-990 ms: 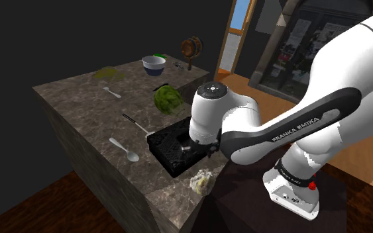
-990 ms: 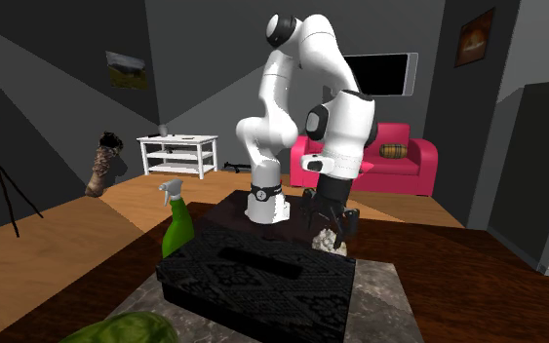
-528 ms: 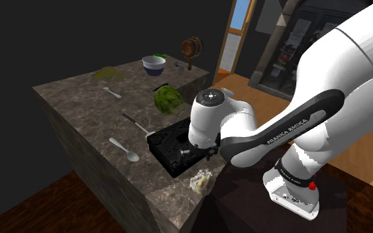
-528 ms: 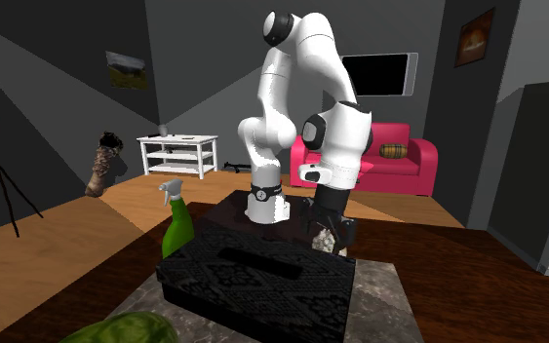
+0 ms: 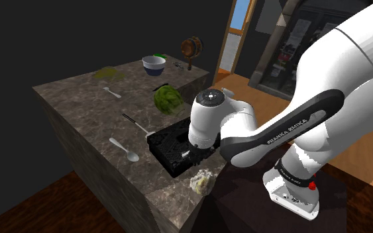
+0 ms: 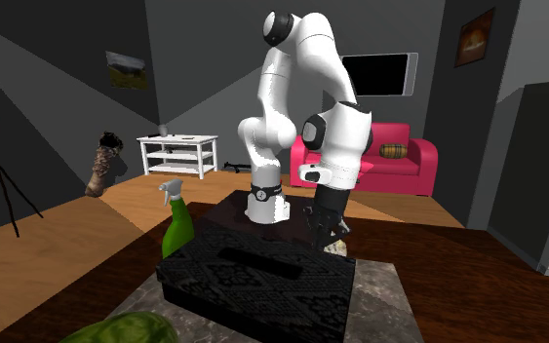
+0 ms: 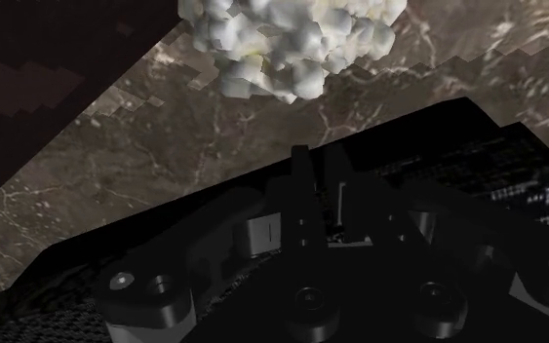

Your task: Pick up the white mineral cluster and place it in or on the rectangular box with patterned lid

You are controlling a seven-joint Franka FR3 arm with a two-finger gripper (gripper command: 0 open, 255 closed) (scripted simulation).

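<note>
The white lumpy mineral cluster [image 5: 201, 181] lies on the dark marble counter [image 5: 85, 106] near its front corner, beside the black rectangular box with patterned lid [image 5: 168, 149]. My black gripper [image 5: 195, 155] hangs low over the box's edge, just short of the cluster. In the wrist view the gripper [image 7: 319, 173] has its two fingers meeting with nothing between them. There the cluster [image 7: 292, 44] rests on the stone beyond the fingertips, untouched, past the box lid [image 7: 477, 146]. In the second exterior view the gripper [image 6: 323, 234] partly hides the cluster [image 6: 339, 248] behind the box [image 6: 253, 283].
A green leafy head [image 5: 167, 99], a spoon [image 5: 125, 149], a dark-handled utensil [image 5: 137, 124] and a bowl [image 5: 154, 65] sit farther along the counter. A green spray bottle [image 6: 176, 222] stands beside the box. The counter drops off right by the cluster.
The fingers, wide apart before, have come together on nothing. The hand dropped slightly toward the box edge earlier. The cluster has stayed where it was.
</note>
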